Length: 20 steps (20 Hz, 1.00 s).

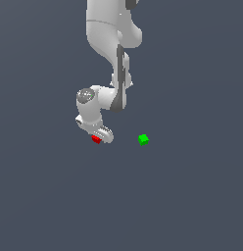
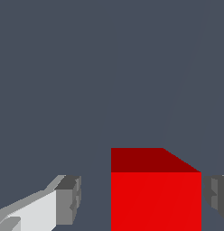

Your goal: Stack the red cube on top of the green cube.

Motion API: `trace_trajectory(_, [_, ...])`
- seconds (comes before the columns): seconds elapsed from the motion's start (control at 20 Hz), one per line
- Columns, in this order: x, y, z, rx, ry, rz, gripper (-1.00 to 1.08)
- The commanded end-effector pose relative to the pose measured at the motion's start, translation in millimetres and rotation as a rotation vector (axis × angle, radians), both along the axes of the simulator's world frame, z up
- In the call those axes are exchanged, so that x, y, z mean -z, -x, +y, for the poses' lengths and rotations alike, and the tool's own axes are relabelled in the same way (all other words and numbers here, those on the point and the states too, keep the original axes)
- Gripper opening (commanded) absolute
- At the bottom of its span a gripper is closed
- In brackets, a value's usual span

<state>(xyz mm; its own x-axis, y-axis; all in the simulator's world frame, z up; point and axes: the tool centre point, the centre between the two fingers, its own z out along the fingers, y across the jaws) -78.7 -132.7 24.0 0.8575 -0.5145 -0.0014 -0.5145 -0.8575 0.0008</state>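
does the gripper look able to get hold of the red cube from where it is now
Probably yes. In the wrist view the red cube sits between the open fingers, one finger close beside it, a gap at the other. Nothing blocks it; the green cube lies apart, toward the exterior view's right.

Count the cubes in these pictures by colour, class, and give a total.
Red cube: 1, at the gripper
Green cube: 1, apart, towards the exterior view's right
Total: 2 cubes
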Motion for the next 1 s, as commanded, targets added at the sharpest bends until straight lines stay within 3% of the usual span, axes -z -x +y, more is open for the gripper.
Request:
trace_trajectory(0.0, [4,-1,0,0.0,0.0,-0.001,1.0])
trace_trajectory(0.05, [4,-1,0,0.0,0.0,-0.001,1.0])
trace_trajectory(0.1, [4,-1,0,0.0,0.0,-0.001,-1.0])
trace_trajectory(0.95, [-9,0,0,0.0,0.0,-0.002,-1.0])
